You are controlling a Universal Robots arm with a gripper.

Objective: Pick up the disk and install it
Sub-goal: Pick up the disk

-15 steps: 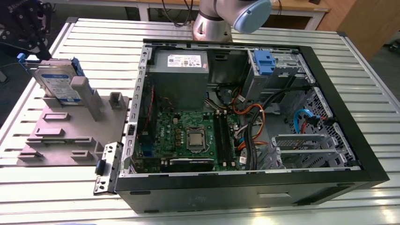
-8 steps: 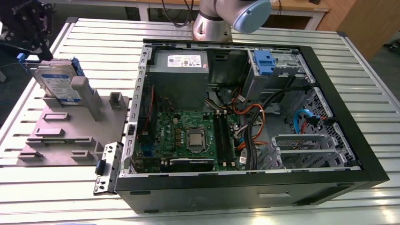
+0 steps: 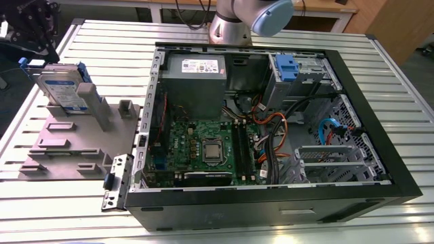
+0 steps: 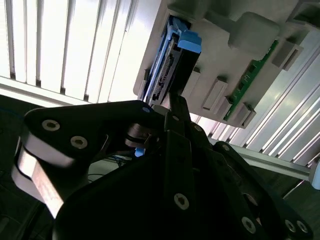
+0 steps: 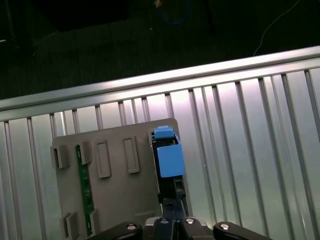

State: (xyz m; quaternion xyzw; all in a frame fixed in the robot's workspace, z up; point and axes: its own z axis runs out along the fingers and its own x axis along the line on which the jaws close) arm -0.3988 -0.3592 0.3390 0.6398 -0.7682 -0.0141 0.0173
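Disk (image 3: 60, 91) is standing on edge in the rack (image 3: 74, 137) near a bench (image 3: 101, 35) corner, not yet installed in the case (image 3: 379, 168); hand (image 5: 175, 197) is hovering at its end, and whether it is gripping cannot be told.

slatted metal table (image 3: 61, 213), dark floor (image 5: 75, 45)

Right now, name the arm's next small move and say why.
Probably settle the gripper squarely on the disk before any lift. The disk stands on edge in the grey fixture, outside the open computer case, and the gripper sits right at the disk's end. Whether it already grips cannot be told.
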